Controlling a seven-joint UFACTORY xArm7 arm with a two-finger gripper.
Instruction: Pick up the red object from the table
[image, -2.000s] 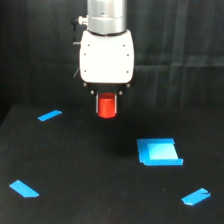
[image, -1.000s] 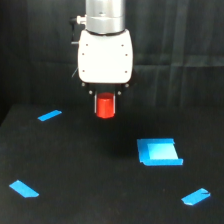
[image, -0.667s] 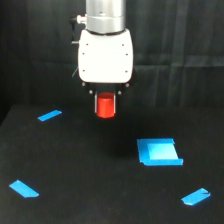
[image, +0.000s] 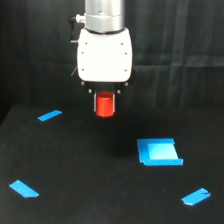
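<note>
The red object (image: 105, 105), a short red-orange block, hangs between the dark fingers of my gripper (image: 105, 104), which is shut on it just below the white gripper body. It is lifted off the black table (image: 90, 170), whose surface shows well beneath it. The fingers cover the block's left and right edges.
A flat blue square piece (image: 158, 151) lies on the table toward the exterior view's right. Blue tape strips sit at the left (image: 49, 115), lower left (image: 24, 188) and lower right (image: 195, 196). A black curtain hangs behind.
The gripper and the held red object have risen very slightly; nothing else has moved.
</note>
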